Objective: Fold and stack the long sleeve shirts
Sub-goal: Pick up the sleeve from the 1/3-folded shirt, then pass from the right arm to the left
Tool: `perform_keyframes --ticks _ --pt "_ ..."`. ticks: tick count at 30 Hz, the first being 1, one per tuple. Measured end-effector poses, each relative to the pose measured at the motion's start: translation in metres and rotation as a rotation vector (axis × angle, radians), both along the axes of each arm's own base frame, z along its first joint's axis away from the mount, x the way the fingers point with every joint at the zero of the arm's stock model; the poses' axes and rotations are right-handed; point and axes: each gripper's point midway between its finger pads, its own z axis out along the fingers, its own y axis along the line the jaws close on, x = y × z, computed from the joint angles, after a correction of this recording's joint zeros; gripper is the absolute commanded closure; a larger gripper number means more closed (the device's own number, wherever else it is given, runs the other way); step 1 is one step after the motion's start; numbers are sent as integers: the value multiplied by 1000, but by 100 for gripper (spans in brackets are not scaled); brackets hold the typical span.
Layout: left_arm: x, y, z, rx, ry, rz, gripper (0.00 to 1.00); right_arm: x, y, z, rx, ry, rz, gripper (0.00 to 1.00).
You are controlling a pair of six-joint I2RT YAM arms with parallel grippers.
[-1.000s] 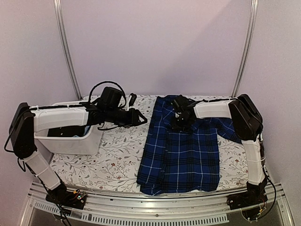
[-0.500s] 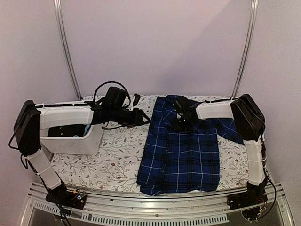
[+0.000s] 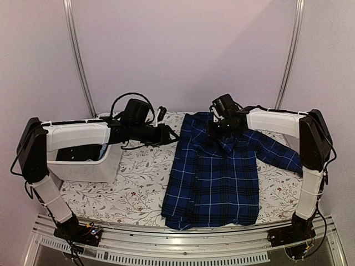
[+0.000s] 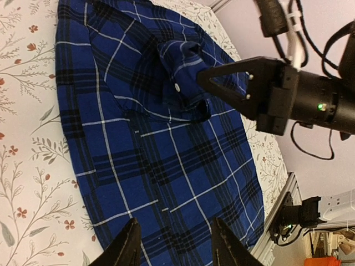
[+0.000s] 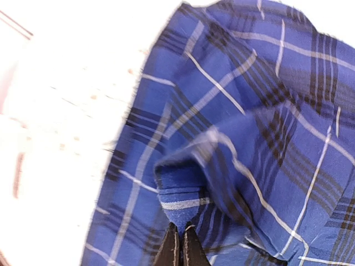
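Our right jaws pinch a fold near the collar of the navy blue plaid cloth shirt [image 3: 213,177]. The shirt stretches from them along the flowered surface [image 3: 138,191] toward its near edge. Our left jaws, half-open and empty, hover just left of it.

**Open lane:** a strip of bare floral table [image 3: 138,188] is running from the near edge to the back, between the white bin [image 3: 91,166] and the navy plaid shirt [image 3: 213,183].

**Overhead obstruction:** the left arm [image 3: 77,137] is stretching across above the bin. The left claw [image 3: 168,135] is hanging over the lane's far end, jaws parted.

**Right half:** the shirt is covering the table almost to the near edge. The right claw [image 3: 215,131] is pinching its fabric by the collar.

**Rear:** two metal posts [image 3: 77,61] are flanking the back.
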Motion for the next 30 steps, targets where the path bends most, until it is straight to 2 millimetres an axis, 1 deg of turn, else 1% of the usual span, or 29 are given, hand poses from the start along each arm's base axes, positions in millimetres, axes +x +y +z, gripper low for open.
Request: perform_keyframes --ticks 2,4,6,8,9,11,13,18,19,20,22,25,27,30 --pt "0 0 1 -1 1 1 57 -2 6 28 70 -35 19 100" --pt "0 -1 2 -4 -1 0 57 -7 10 60 159 -79 37 100" --pt "1 -2 4 -11 0 -1 57 -12 12 84 230 -115 45 100" --pt "1 -3 6 -18 1 -1 57 -23 14 106 330 -149 54 100" --pt "0 -3 7 -21 3 -3 56 -28 15 111 367 -154 59 100" --pt "-1 -5 6 -28 10 -9 55 -39 15 113 441 -151 66 100" --pt "-1 -7 4 -34 19 -14 55 -49 17 104 505 -125 69 100" --pt "-1 -17 -6 -70 58 -36 50 -72 18 62 620 -17 53 100" --pt "-1 -20 -9 -81 64 -43 48 -76 18 56 644 4 51 100" --pt "-1 -23 -12 -93 73 -51 48 -78 19 54 660 14 53 100" --pt "-1 -30 -23 -121 99 -67 47 -82 23 59 720 20 66 100" --pt "-2 -39 -45 -158 154 -83 44 -84 31 77 820 0 102 100" --pt "-4 -43 -58 -176 187 -89 42 -87 33 85 873 -6 116 100" --pt "-7 -45 -67 -206 213 -93 40 -91 34 90 934 3 124 100"
